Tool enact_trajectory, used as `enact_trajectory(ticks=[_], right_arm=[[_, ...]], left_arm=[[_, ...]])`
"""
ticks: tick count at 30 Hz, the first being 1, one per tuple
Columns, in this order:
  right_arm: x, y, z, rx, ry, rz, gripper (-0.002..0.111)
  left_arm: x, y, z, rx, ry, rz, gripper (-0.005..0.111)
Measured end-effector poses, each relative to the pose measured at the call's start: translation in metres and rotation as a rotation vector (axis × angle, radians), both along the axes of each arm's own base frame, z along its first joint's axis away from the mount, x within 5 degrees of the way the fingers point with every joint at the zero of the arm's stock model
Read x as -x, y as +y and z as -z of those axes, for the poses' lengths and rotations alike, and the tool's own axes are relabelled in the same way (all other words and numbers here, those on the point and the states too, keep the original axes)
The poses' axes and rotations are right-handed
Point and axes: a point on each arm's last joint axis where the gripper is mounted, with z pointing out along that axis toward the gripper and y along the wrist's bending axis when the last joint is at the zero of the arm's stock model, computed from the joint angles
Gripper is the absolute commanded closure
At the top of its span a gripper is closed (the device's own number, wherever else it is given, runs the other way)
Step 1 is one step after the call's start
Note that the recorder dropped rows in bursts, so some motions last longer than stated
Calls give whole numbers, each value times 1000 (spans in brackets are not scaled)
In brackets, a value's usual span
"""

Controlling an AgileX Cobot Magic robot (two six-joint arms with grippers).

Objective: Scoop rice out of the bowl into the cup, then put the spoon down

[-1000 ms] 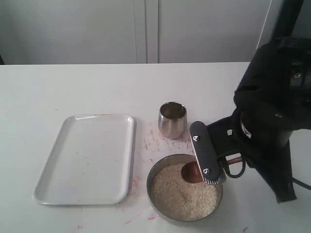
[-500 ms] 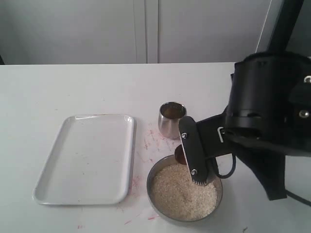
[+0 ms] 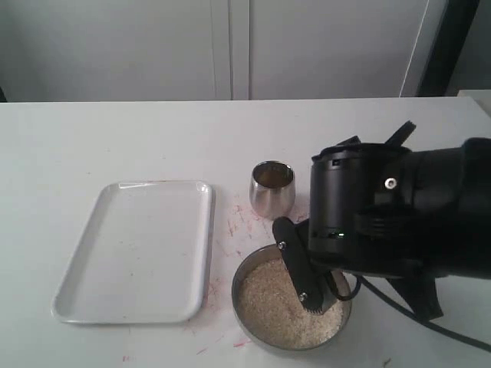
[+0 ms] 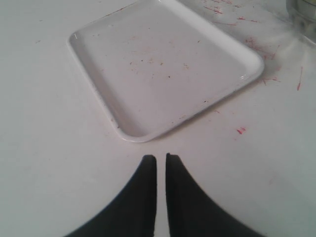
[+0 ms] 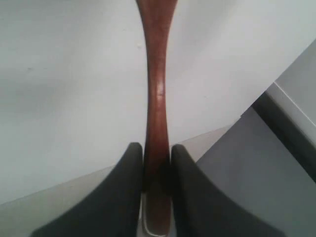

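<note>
So the spoon (image 5: 157,98) is in the right gripper (image 5: 157,147). The jaws are pinching its reddish-brown handle from both sides, and the slim shaft runs straight out from between them. Only the wrist camera shows this. The scoop end runs off the edge of that shot, so I can't tell if there's any rice on it. From where I'm standing, the big black arm hides the spoon completely.

One dark piece of that arm hangs over the bowl (image 3: 244,277), around its 12 to 1 o'clock part. The bowl looks pretty full.

The cup (image 3: 271,189) stands upright at roughly 12 o'clock from the bowl, close to it but not touching. The white tray (image 3: 134,249) lies flat at 9 o'clock from the bowl, with a gap between them, and there are reddish scribble marks on the tabletop (image 3: 115,138) in that gap.

The left gripper (image 4: 161,160) sits above the bare tabletop just off a corner of the tray. Its jaws are pressed nearly together with nothing in them.
</note>
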Motion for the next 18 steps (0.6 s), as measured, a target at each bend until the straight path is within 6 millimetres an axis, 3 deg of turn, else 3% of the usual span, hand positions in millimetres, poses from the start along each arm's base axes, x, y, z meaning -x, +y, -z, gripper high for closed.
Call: enact_trajectory(ticks=[18], right_arm=[[-1,6,15,25,60,4,108]], left_arm=[[0,0,0,0,0,0,92]])
